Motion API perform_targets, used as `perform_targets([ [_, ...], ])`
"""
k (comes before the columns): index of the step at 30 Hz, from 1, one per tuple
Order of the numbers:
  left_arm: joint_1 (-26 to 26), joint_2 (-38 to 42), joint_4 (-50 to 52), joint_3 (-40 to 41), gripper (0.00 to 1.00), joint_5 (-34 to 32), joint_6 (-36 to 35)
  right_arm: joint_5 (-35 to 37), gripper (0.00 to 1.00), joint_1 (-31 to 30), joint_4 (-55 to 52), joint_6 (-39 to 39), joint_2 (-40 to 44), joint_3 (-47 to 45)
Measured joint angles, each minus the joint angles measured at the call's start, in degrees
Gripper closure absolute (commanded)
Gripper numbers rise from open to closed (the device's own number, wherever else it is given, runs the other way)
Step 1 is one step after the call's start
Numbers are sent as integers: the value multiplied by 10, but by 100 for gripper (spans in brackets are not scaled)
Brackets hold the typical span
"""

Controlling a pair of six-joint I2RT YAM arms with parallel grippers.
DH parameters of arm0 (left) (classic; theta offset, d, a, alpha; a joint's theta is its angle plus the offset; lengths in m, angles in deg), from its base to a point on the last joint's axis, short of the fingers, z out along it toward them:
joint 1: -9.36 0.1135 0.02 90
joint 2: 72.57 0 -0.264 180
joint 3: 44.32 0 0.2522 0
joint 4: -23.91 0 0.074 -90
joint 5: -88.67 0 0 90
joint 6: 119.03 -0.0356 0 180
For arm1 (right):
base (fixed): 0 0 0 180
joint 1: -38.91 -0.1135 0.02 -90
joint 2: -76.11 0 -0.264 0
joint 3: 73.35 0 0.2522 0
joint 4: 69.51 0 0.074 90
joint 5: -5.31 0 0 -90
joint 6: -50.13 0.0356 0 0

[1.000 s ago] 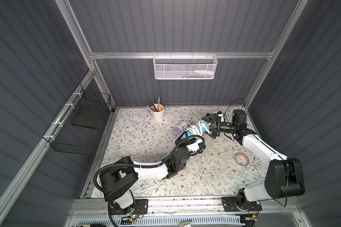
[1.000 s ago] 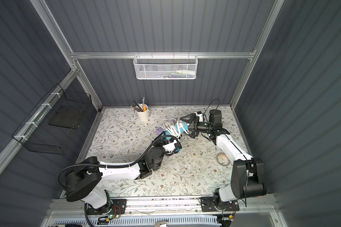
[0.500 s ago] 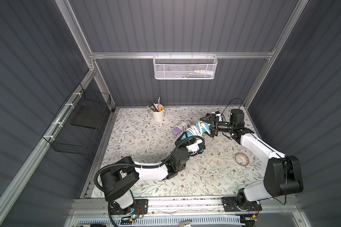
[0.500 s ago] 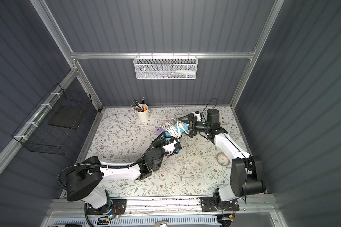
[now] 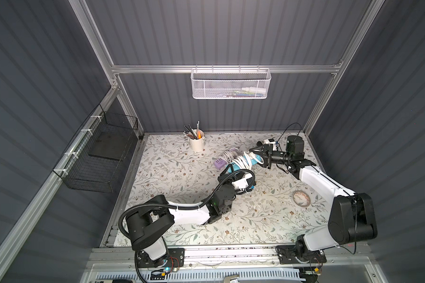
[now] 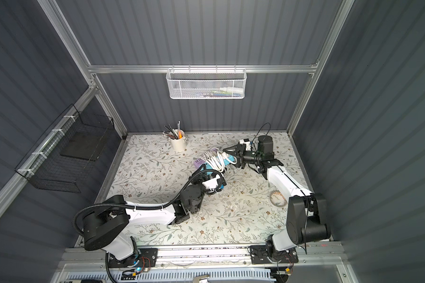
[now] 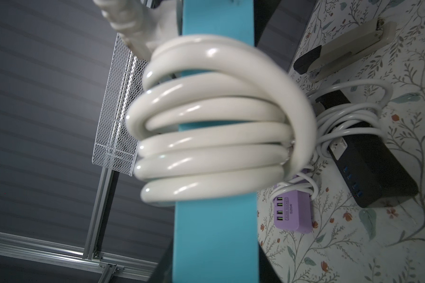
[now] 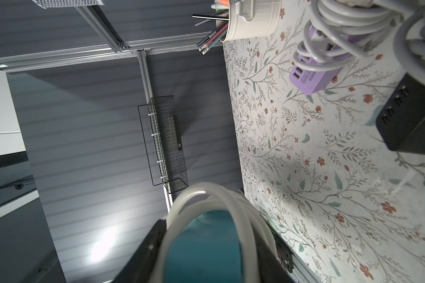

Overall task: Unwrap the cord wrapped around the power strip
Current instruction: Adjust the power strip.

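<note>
A teal power strip (image 5: 231, 169) with a thick white cord (image 5: 242, 159) coiled round its middle is held off the floral table, slanting up toward the back right. My left gripper (image 5: 241, 176) is shut on the strip's near end; the left wrist view shows the teal body (image 7: 215, 245) running between the dark fingers, with the coils (image 7: 214, 147) above. My right gripper (image 5: 257, 156) is at the far end. In the right wrist view its black fingers (image 8: 147, 247) press on either side of a cord loop (image 8: 182, 203) round the teal end (image 8: 201, 245).
A purple power strip (image 5: 220, 163) with its own white cord lies just behind, beside a black strip (image 7: 368, 171). A cream cup of pens (image 5: 196, 143) stands at the back, a tape roll (image 5: 301, 198) at the right. Wire baskets hang on the back wall (image 5: 230, 84) and left wall (image 5: 96, 156).
My right gripper has stayed at the far end of the teal strip, and its jaws have narrowed around the cord there. The left arm has stayed still.
</note>
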Motion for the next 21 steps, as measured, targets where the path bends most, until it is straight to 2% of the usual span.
perform_targets([
  [2,0,-9,-18,0,41,-2,-6,2,57,0,1,1,0,0],
  [4,0,-20,-47,0,20,-2,-14,-1,58,-2,7,-4,0,-3],
  [5,0,-27,-64,0,2,-3,-19,-2,59,-4,10,-5,0,-5],
  [9,0,-54,-122,0,0,-10,-41,-6,61,-8,16,-6,0,-12],
  [14,0,-49,-135,0,0,-17,-31,-7,60,-8,40,-4,0,-16],
  [18,0,22,-47,0,0,-8,52,-8,59,-5,71,10,0,-21],
  [21,10,102,87,-3,0,24,147,-25,59,-6,98,24,9,-21],
])
